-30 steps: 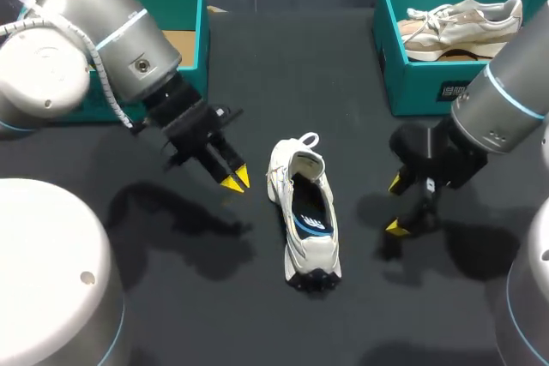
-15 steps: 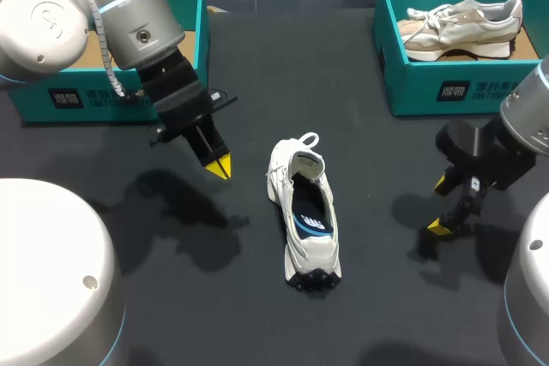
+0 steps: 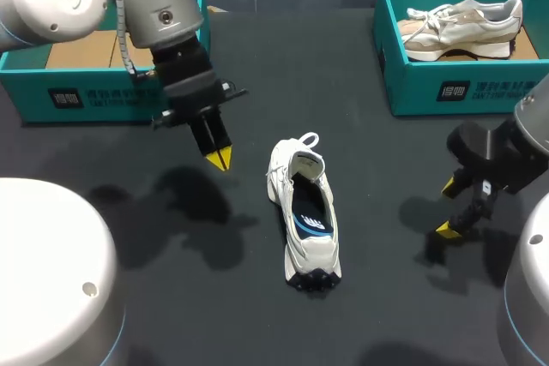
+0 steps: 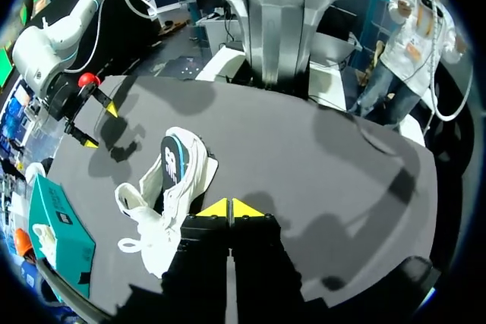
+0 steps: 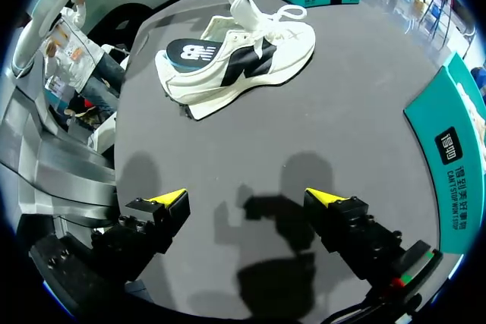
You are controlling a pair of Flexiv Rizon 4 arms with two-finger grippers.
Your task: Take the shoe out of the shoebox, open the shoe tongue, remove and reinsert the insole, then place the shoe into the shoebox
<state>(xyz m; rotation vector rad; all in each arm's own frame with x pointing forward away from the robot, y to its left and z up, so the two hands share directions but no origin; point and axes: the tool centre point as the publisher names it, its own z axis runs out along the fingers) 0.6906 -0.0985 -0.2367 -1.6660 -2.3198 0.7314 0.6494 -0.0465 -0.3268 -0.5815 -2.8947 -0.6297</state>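
The left gripper pulls back toward the upper left, its tips apparently closing; the right gripper retreats toward the right edge.

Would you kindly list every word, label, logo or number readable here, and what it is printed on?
On the left shoebox: a dark front-wall label, reading "得物" in white.
On the right shoebox: a dark front-wall label, reading "得物" in white.
On the insole of the shoe: a white logo, not legible as words.
No numbers can be read.
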